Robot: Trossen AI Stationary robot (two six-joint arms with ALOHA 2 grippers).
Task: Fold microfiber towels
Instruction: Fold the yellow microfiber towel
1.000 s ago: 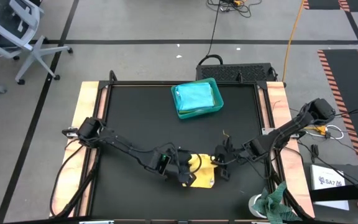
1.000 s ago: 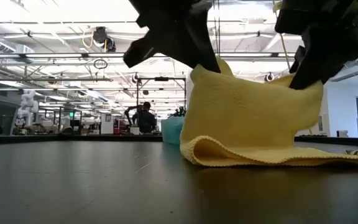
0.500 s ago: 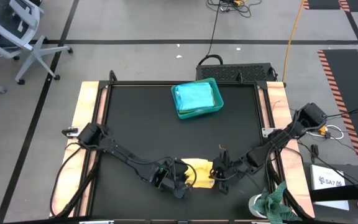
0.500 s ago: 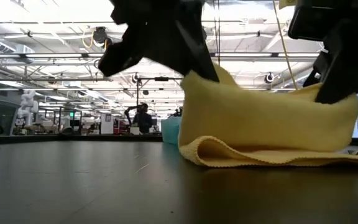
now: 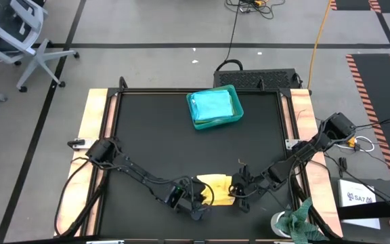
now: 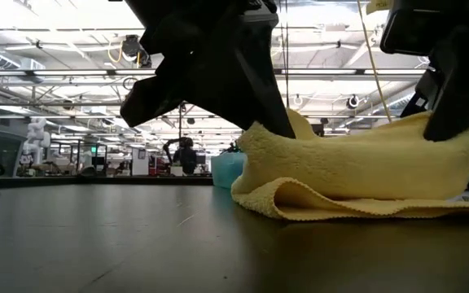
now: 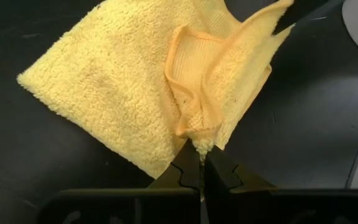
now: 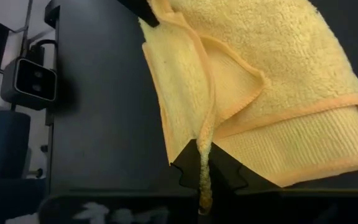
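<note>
A yellow microfiber towel (image 5: pixel 217 186) lies partly folded near the table's front edge, its lower layer (image 6: pixel 340 207) flat on the table. My left gripper (image 5: pixel 198 198) is shut on the towel's left end and my right gripper (image 5: pixel 237 192) is shut on its right end. Both are low over the table. A teal tray (image 5: pixel 233 120) holding folded turquoise towels (image 5: pixel 212 104) stands at the far middle. My left gripper pinches a bunched corner of the yellow towel (image 7: pixel 197 138) between its two fingers, slanting down from the table's left. The held corner is raised a little and the cloth slopes slack down to the table. My right gripper pinches the towel's hemmed edge at a corner (image 8: pixel 204 154) between its two fingers, slanting down from the table's right. The upper layer (image 6: pixel 365 163) hangs between the two grippers over the layer on the table.
A mottled green-and-white rag (image 5: pixel 298 220) lies off the table's front right corner. The dark table top (image 5: pixel 154 135) lies bare between the tray and the towel. Wooden side rails (image 5: pixel 93 129) border the table on the left and right.
Both grippers have gone toward the table's near edge and down, still shut on the towel. The towel's held upper edge has come lower and forward over the layer on the table, which has stayed in place.
</note>
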